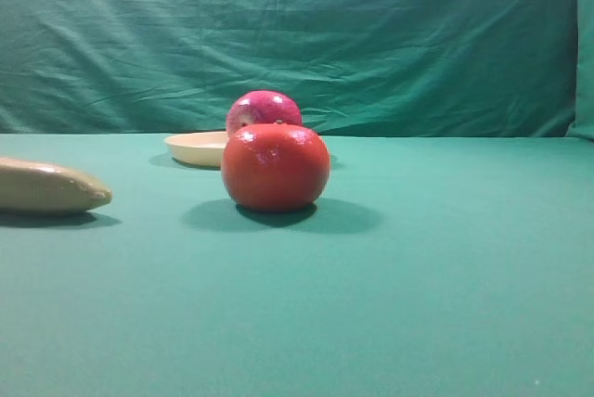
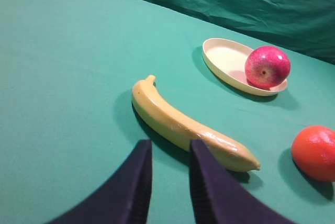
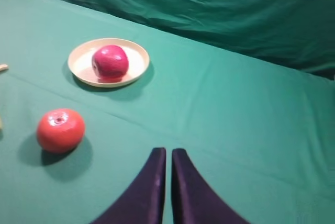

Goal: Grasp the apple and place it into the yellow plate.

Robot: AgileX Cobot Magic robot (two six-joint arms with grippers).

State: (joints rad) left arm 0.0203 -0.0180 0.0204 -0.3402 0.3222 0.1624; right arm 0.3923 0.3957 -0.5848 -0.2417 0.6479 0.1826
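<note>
The magenta-red apple (image 3: 110, 60) lies inside the pale yellow plate (image 3: 84, 64), a little left of its middle in the right wrist view. In the left wrist view the apple (image 2: 267, 67) rests at the plate's (image 2: 225, 59) right end. In the high view the apple (image 1: 264, 108) peeks out behind the orange-red fruit, with the plate (image 1: 197, 147) to its left. My left gripper (image 2: 170, 150) hangs empty above the cloth, its dark fingers a little apart. My right gripper (image 3: 168, 153) is shut and empty, well in front of the plate. Neither gripper shows in the high view.
A squat orange-red tomato-like fruit (image 1: 275, 166) stands on the green cloth in front of the plate, also seen in the right wrist view (image 3: 60, 130). A tan banana (image 2: 183, 124) lies just beyond my left fingertips, at the left edge of the high view (image 1: 51, 186). A green curtain (image 1: 297, 35) closes the back.
</note>
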